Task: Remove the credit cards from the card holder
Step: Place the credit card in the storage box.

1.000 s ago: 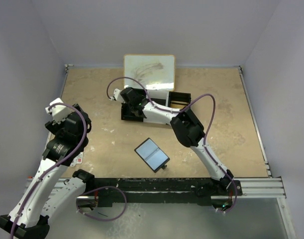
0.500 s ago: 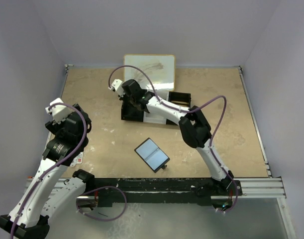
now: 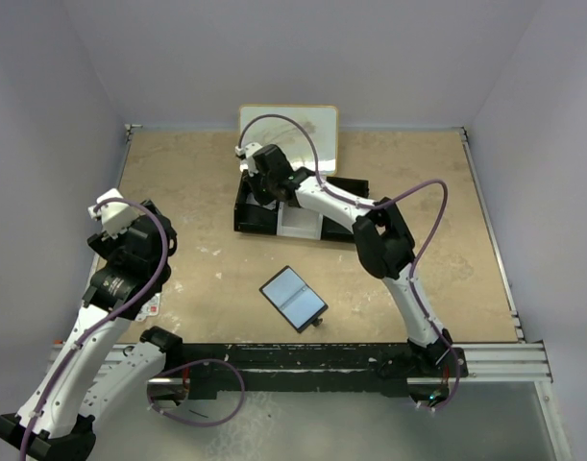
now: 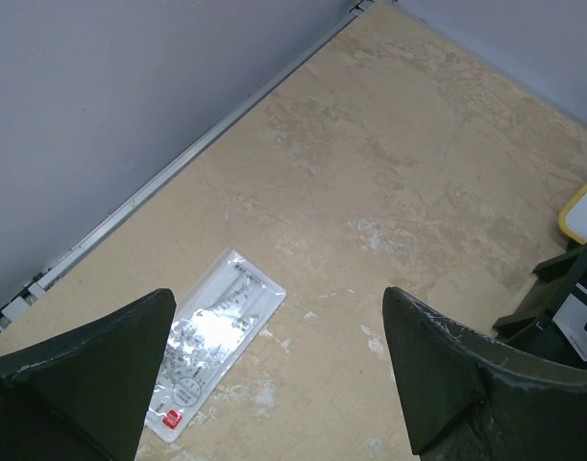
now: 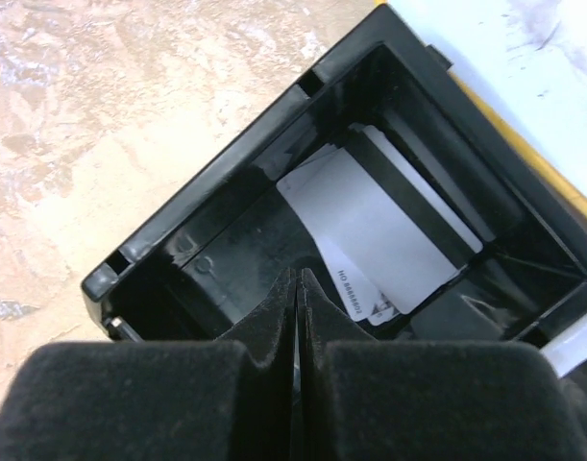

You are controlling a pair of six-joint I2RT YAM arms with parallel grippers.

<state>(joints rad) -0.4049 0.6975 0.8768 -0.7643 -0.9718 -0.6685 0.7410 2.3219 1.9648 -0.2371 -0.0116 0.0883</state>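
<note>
Right gripper [image 5: 298, 288], clenched empty above the left compartment of the tray [image 3: 243, 221], with the opened card holder [image 3: 293, 298] lying diagonally on the table [image 3: 447, 221] nearward, closer to this arm than to the spread left gripper [image 4: 279, 317]

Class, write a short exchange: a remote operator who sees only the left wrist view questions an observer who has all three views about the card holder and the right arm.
Operator: My view shows no card holder. Where is it?
Observer: The card holder lies open, inside up, on the table near its front edge.
Operator: What sits under the right arm's fingers?
Observer: A white card lies in the end compartment of the black tray, below the shut right gripper.
</note>
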